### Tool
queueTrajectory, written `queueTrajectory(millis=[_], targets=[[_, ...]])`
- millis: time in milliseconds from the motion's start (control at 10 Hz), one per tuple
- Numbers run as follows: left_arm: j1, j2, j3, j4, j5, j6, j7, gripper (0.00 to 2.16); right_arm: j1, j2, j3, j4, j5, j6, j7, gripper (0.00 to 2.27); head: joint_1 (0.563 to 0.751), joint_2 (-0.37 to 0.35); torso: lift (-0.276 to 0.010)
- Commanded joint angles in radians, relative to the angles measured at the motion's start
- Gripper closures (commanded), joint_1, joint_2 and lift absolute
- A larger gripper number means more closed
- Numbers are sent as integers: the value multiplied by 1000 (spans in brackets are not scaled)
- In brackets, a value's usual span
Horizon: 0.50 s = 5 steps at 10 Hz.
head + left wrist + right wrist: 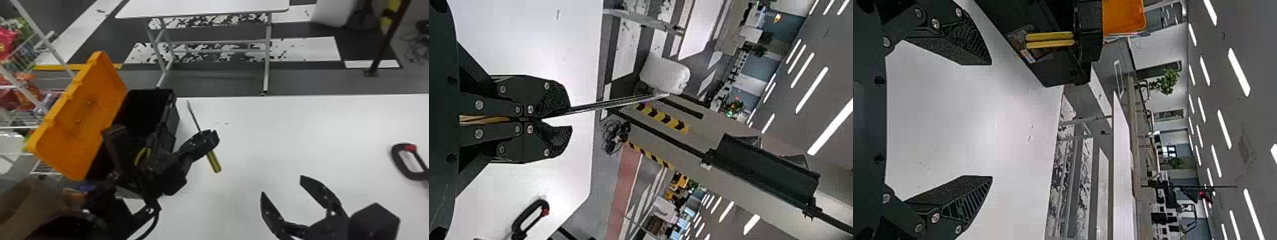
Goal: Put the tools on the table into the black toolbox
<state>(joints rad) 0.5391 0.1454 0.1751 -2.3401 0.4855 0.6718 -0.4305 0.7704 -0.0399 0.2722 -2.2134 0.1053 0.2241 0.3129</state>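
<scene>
Screwdriver with a yellow-and-black handle and slim metal shaft [214, 161]: I have it pinched in my left gripper [213, 138], over the white table [287, 127]. The black plastic toolbox [170, 134], its orange lid [86, 108] open, sits just left of that gripper. My right gripper [281, 185] stands spread; to its right lies a black looped handle with a red part [396, 161], perhaps a saw's.

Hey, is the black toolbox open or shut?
It's open. The orange lid is swung back to the left of the black toolbox, and you can see down into its dark inside.
</scene>
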Motion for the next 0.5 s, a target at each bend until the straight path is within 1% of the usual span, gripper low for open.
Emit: queueTrajectory(millis=[0,200,300,400], targets=[[-11,-4,75,1,15,3,-7,2132,9,0,-19,0,-18,-7,2,225,695,220,-75],[-19,-9,175,4,18,-7,-7,2132,17,0,-25,1,-22,-10,2,225,695,272,-75],[-22,-18,219,10,22,-22,-1,2132,18,0,-38,1,-30,-10,3,225,695,310,-75],[-25,-21,244,25,13,-68,18,2132,21,-2,-48,1,-38,-13,5,225,695,328,-75]])
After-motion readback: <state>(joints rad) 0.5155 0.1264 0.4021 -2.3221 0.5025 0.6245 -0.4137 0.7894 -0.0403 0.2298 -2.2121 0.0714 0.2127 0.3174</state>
